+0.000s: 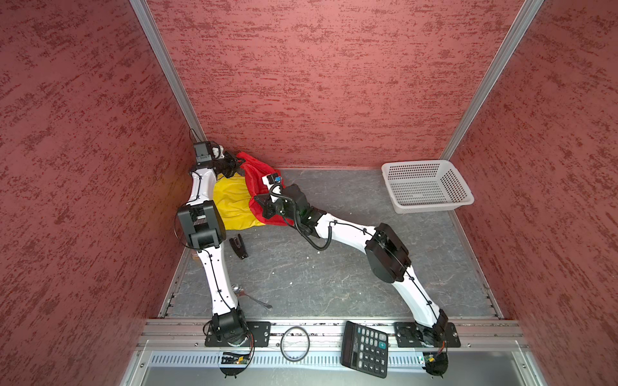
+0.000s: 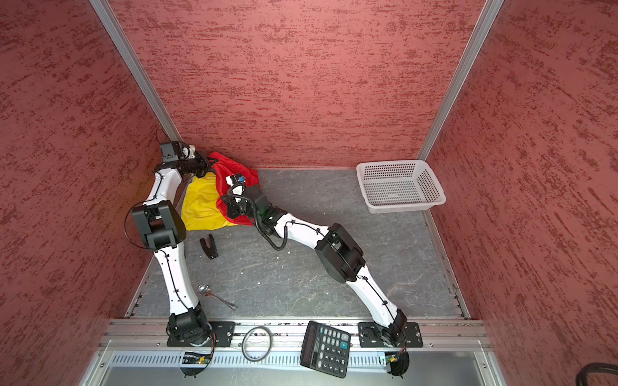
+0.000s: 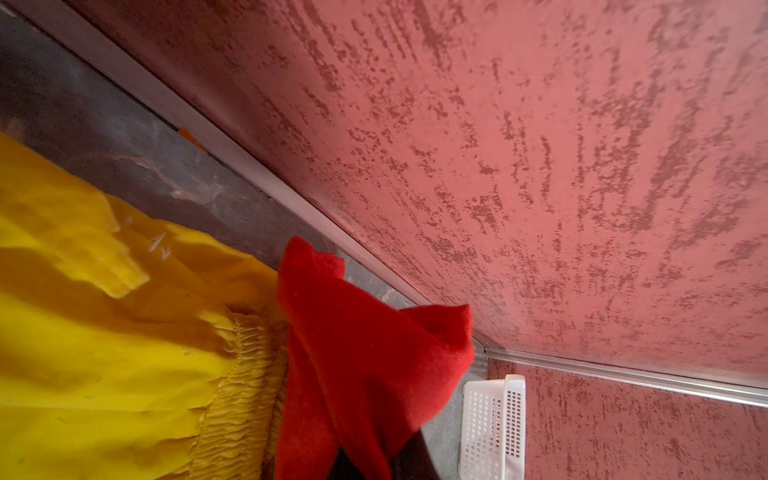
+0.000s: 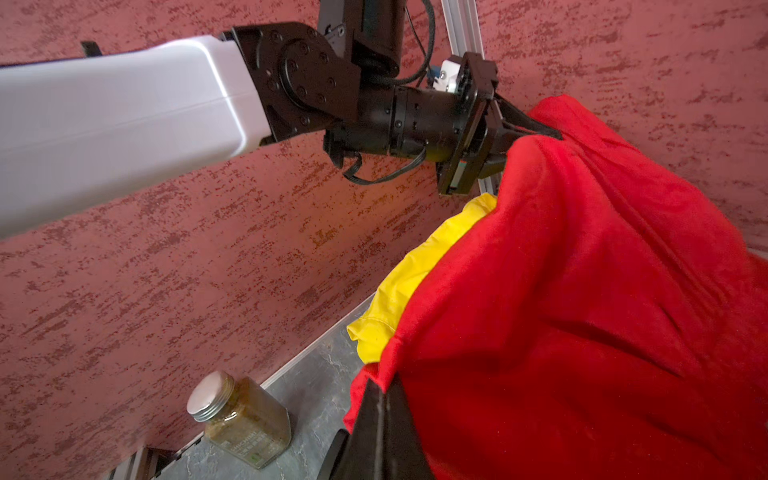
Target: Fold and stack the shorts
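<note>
Red shorts (image 1: 259,168) hang off the tabletop (image 1: 334,267), strung between the two arms at its far left corner. The left pincer (image 4: 536,129) is closed on one bunched edge, close to the corner post. The right pincer (image 4: 384,386) is clamped on a lower corner of the same cloth, a little nearer the middle. Between the two grips the red fabric sags in loose folds, and part of it drapes over the yellow shorts (image 1: 232,204).

Yellow shorts lie on the tabletop against the left edge, spread into a rough rectangle with wrinkles. Their gathered waistband (image 3: 237,374) shows in the left wrist view. Whether this pair is folded in half or only laid out, I cannot tell.

My reading is that the task is well past half. The yellow pair looks placed as the base of the stack, while the red pair is lifted and carried, already folded in half. What seems left is setting the folded red squarely on the yellow and straightening it.

Farther off, the white basket (image 1: 426,185) sits empty at the far right corner. A jar (image 4: 243,424) stands by the left edge, and a spoon (image 1: 249,295) lies near the front edge.
</note>
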Robot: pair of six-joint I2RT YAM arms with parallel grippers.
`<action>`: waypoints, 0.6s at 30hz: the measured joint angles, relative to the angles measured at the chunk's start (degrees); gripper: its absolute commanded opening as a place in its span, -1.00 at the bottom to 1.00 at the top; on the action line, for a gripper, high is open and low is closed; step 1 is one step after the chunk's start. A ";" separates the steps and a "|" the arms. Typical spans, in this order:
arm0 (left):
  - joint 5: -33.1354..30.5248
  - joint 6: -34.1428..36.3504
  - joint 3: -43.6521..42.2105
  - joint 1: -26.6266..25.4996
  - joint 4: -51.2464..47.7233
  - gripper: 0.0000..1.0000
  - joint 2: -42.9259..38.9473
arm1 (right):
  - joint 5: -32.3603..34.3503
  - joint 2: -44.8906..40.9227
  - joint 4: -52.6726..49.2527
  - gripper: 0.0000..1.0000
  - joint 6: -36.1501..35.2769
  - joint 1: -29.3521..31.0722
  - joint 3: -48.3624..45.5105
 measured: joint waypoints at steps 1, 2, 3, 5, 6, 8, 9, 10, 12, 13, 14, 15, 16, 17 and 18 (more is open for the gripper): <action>0.42 -0.20 0.28 0.11 0.17 -0.93 0.00 | -0.13 0.09 -0.07 -1.00 0.02 0.00 0.66; 1.05 -0.61 0.50 0.28 0.70 -0.93 0.00 | -0.28 0.20 -0.07 -1.00 0.02 0.02 1.40; 1.60 -1.05 0.55 0.55 1.22 -0.93 0.00 | -0.37 0.44 -0.07 -1.00 0.02 0.02 2.01; 2.36 -1.66 0.57 1.18 1.73 -0.92 0.00 | -0.63 1.33 -0.22 -1.00 -0.02 0.13 3.69; 2.71 -1.68 0.52 1.64 1.73 -0.90 0.00 | -0.90 2.08 -0.39 -1.00 -0.04 0.24 4.79; 3.04 -1.77 0.07 2.67 2.21 -0.81 0.00 | -1.38 3.80 -1.07 -1.00 -0.07 0.57 6.88; 3.37 -1.90 -0.55 3.32 2.86 -0.71 0.00 | -1.62 4.90 -1.31 -1.00 -0.04 0.83 7.96; 3.72 -2.08 -1.49 3.98 3.67 -0.56 0.00 | -1.81 5.84 -1.55 -1.00 -0.02 1.07 8.76; 4.07 -3.02 -4.76 5.64 6.12 -0.32 0.00 | -2.36 7.78 -2.19 -0.99 0.20 1.53 9.84; 4.02 -3.41 -6.60 6.43 7.06 -0.17 0.00 | -2.69 8.59 -2.45 -0.92 0.42 1.73 10.03; 4.00 -3.89 -8.61 7.34 8.11 0.06 0.00 | -3.15 9.55 -2.60 -0.78 0.72 1.97 10.10; 3.93 -4.31 -10.60 8.28 9.03 0.26 0.00 | -3.72 10.54 -2.73 -0.62 1.16 2.12 10.16; 3.82 -4.92 -12.09 9.07 9.49 0.36 0.00 | -4.07 11.21 -2.91 -0.45 1.38 2.14 10.16; 3.80 -5.31 -13.70 10.03 10.19 0.44 0.00 | -4.70 12.07 -3.21 -0.32 1.90 2.19 10.16; 3.78 -5.64 -14.75 10.75 10.73 0.50 0.00 | -5.33 12.79 -3.45 -0.21 2.25 2.19 10.19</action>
